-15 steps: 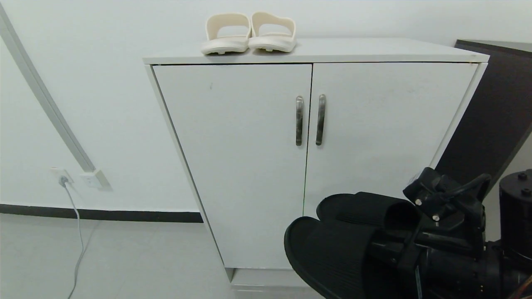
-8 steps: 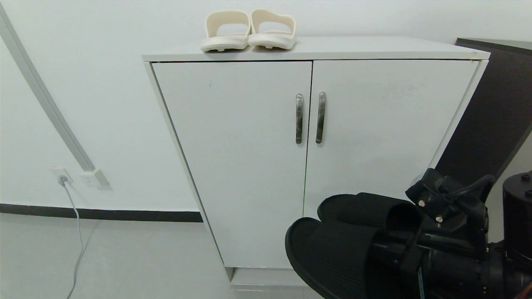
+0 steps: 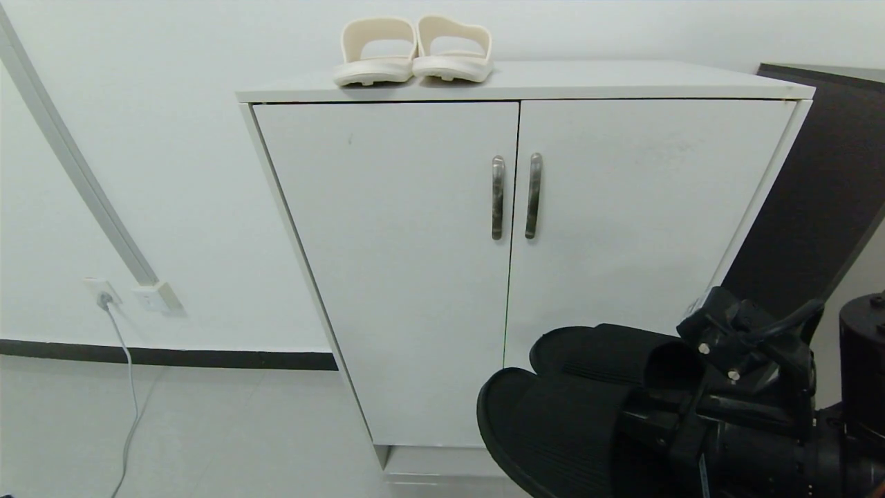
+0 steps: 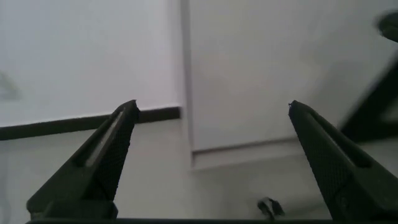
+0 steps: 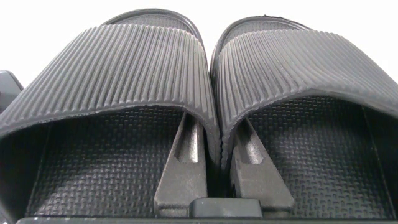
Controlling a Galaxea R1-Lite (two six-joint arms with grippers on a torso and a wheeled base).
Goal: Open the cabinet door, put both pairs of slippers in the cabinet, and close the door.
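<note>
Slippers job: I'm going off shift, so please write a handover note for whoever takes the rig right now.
Right gripper: shut on the black slippers, one finger inside each, pinching their inner walls together. The pair is held low in front of the right door.
Left gripper: open and empty, facing a lower corner of the cabinet.
Cream slippers: side by side on top of the cabinet.
Both doors are shut, with nothing on the handles.
Done: black pair picked up.
Left: open a door, put both pairs inside, close it.
</note>
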